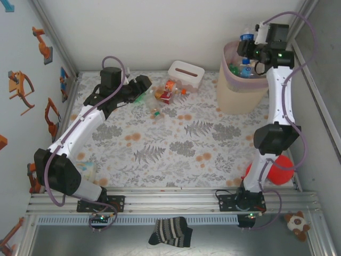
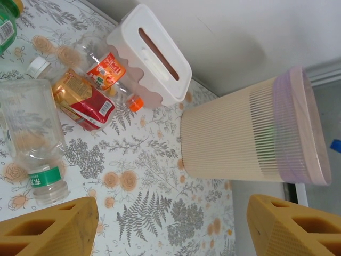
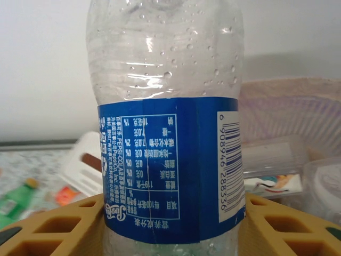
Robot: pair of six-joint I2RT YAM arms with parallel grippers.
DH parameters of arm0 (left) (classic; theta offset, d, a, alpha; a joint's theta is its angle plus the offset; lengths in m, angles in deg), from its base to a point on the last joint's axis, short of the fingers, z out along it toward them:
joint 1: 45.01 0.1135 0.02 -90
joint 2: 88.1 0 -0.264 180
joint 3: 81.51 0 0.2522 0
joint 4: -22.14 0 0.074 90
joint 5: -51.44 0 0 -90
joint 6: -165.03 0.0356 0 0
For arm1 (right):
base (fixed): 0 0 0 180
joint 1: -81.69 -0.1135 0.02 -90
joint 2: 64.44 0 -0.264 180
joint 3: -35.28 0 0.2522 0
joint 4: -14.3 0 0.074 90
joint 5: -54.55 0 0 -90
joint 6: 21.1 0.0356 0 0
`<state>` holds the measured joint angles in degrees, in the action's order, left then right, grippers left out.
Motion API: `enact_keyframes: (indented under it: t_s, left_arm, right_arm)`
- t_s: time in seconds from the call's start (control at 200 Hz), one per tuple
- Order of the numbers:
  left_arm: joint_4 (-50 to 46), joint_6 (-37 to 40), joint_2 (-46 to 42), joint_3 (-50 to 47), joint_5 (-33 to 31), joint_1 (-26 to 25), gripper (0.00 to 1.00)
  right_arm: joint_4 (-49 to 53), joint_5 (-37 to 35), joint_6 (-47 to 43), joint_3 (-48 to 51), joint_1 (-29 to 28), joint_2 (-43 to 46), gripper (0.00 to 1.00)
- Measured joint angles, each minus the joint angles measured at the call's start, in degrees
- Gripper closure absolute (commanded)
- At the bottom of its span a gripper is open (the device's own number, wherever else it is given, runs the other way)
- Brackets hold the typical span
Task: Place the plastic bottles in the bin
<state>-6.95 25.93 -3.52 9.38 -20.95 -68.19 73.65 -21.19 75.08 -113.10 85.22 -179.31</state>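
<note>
Several plastic bottles (image 1: 160,97) lie in a cluster at the back left of the table. Among them are a clear bottle with a green label (image 2: 33,133), an amber bottle with a red label (image 2: 85,101) and an orange-capped bottle (image 2: 109,72). My left gripper (image 1: 143,85) hovers just left of them, open with nothing between its yellow fingers (image 2: 48,226). The beige bin (image 1: 242,88), lined with a pink bag, stands at the back right and holds some bottles (image 3: 272,173). Above its rim my right gripper (image 1: 246,48) is shut on a clear blue-labelled bottle (image 3: 170,160), held upside down.
A white tissue box (image 1: 186,74) with a slot sits between the bottle cluster and the bin. A red ball (image 1: 279,169) lies by the right arm's base. A striped sock (image 1: 170,232) and a small plush toy (image 1: 295,224) lie below the table's near rail.
</note>
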Motion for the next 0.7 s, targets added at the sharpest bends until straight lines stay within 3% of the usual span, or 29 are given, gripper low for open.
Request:
enact_keyframes:
  t_s: [0.34, 0.566, 0.696]
  left_arm:
    - [-2.5, 0.6, 0.4, 0.0, -0.6, 0.0, 0.27]
    - [-3.8, 1.4, 1.0, 0.0, -1.5, 0.0, 0.27]
    - [-4.9, 1.9, 1.8, 0.0, -1.7, 0.0, 0.27]
  right_arm:
    - [2.4, -7.5, -9.7, 0.0, 0.0, -7.3, 0.45]
    - [2.2, -7.2, -11.5, 0.0, 0.0, -7.7, 0.45]
    - [2.2, -4.7, -11.8, -0.3, 0.0, -8.2, 0.38]
